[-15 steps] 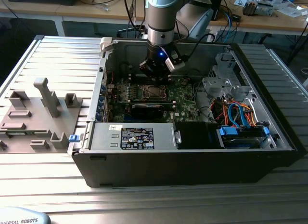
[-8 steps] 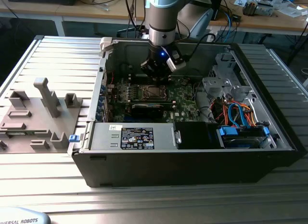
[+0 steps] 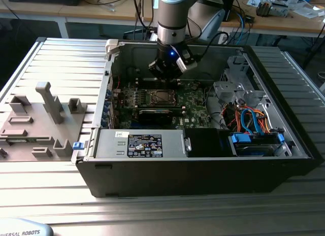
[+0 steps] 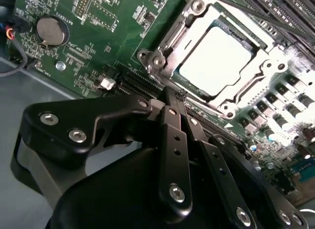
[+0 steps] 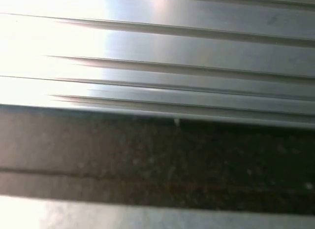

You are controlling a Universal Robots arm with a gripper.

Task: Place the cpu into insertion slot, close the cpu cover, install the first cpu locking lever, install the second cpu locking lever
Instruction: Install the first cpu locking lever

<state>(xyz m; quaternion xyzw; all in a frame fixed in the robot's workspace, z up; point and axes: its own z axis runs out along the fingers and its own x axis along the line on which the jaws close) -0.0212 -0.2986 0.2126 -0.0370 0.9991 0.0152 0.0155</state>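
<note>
Exterior view, from its left to its right: a grey fixture plate (image 3: 38,124) with upright holders rests on the ribbed tabletop (image 3: 167,215) at its left edge; beside it stands the open computer case (image 3: 203,165), laid on its side so that the green motherboard (image 3: 195,106) faces upward and can be reached from above. The arm hangs over the board's far edge, with the end effector (image 3: 175,79) just behind the insertion slot (image 3: 161,98).

Second wrist view: the end effector (image 4: 173,97) has its fingers drawn together to a narrow tip, holding nothing, just beside the near rim of the socket. The cpu (image 4: 215,61) lies flat in the insertion slot, its bright silver top showing through the window of the cpu cover (image 4: 172,42), which appears folded down over it. Whether either locking lever is latched cannot be told.
</note>
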